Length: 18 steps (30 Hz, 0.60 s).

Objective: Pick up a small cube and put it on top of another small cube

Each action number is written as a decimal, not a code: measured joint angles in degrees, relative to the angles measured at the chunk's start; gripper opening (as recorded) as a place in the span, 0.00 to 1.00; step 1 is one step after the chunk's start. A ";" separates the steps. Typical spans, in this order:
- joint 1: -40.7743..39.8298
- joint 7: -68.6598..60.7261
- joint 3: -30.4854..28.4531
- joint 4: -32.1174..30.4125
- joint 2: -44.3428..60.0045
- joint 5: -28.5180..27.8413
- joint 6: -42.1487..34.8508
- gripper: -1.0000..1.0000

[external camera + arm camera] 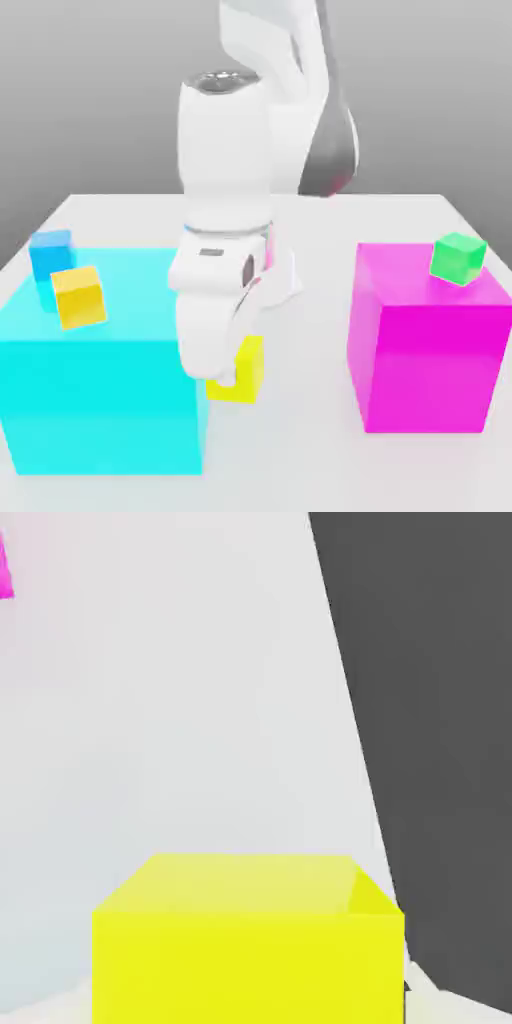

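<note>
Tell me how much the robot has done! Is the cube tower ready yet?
Not yet. Grabbing looks done: the gripper is closed on the yellow cube. That cube is in hand now. Stacking is left: the blue, orange and green small cubes have nothing on top.

White Panda arm reaching down, gripper low

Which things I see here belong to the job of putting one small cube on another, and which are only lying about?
For the job:
- bright yellow small cube, in the gripper
- one other small cube: blue, orange or green; I cannot tell which

Only lying about:
- big cyan block
- big magenta block
- the two unused small cubes
</note>
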 joint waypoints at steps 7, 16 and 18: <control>-7.54 13.00 -2.42 7.27 -6.17 -3.35 -17.18 0.00; -15.02 26.51 -4.21 8.38 -9.11 -6.85 -27.08 0.00; -15.13 26.49 -4.55 5.63 -7.35 -6.71 -22.66 1.00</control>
